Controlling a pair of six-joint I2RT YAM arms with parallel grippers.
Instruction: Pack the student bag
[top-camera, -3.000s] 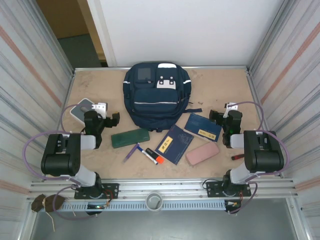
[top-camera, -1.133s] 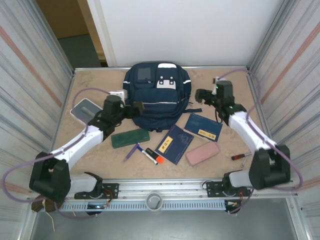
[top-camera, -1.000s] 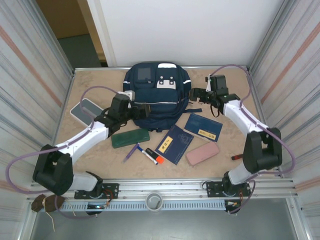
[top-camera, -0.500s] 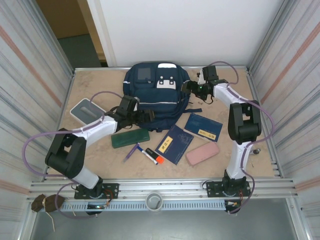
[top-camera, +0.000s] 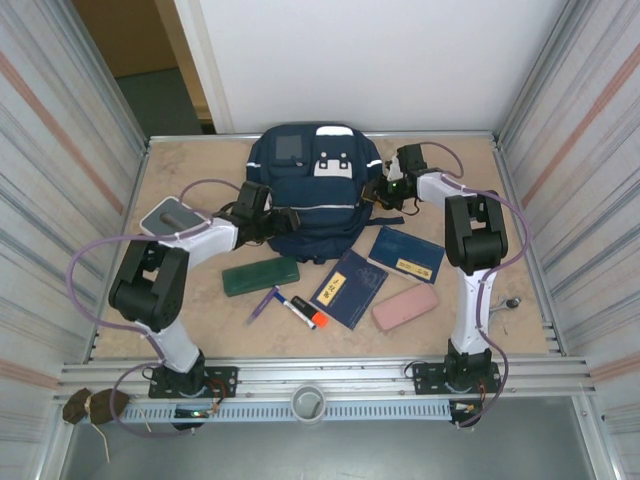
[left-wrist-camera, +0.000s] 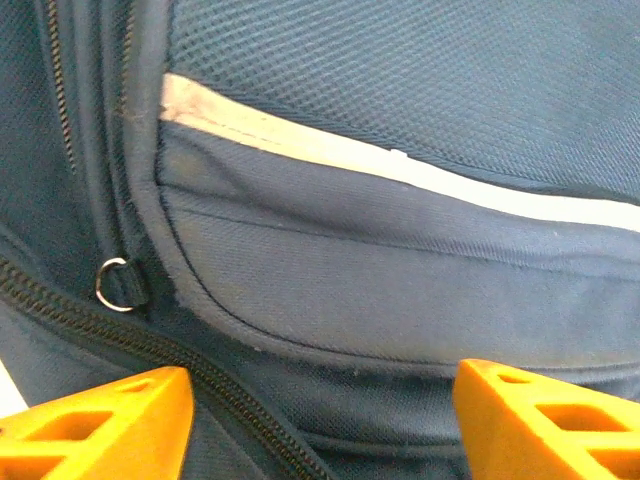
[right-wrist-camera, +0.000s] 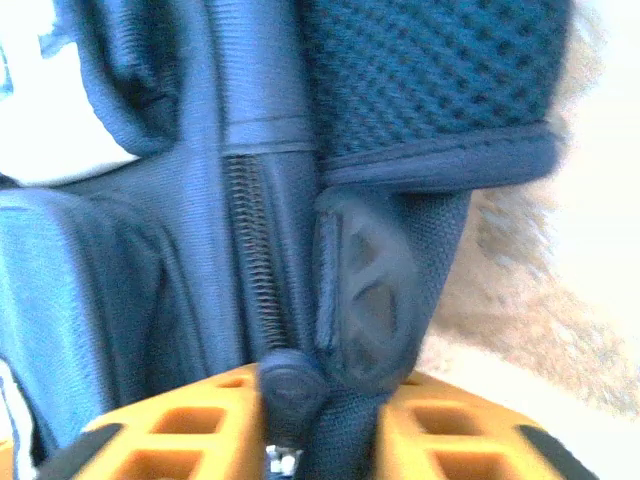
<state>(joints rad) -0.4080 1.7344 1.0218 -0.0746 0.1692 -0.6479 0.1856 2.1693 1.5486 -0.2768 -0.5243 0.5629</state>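
The student bag (top-camera: 313, 190), a navy backpack with white stripes, lies flat at the back middle of the table. My left gripper (top-camera: 281, 222) is against its lower left side. In the left wrist view, the left gripper (left-wrist-camera: 325, 420) is open, its orange fingertips (left-wrist-camera: 100, 425) wide apart over the bag's fabric (left-wrist-camera: 400, 270) and a zipper line. My right gripper (top-camera: 385, 190) is at the bag's right edge. In the right wrist view, the right gripper (right-wrist-camera: 330, 410) is shut on a dark zipper pull and fabric tab (right-wrist-camera: 365, 290) of the bag.
In front of the bag lie a green pencil case (top-camera: 261, 276), two dark-blue booklets with yellow labels (top-camera: 347, 288) (top-camera: 406, 255), a pink case (top-camera: 405, 306), markers (top-camera: 297, 309) and a purple pen (top-camera: 264, 304). A grey-white device (top-camera: 168, 217) sits at the left. Metal walls close both sides.
Both arms have reached in to the bag's sides. The right gripper has closed from open onto the zipper tab. The left gripper's jaws have narrowed somewhat.
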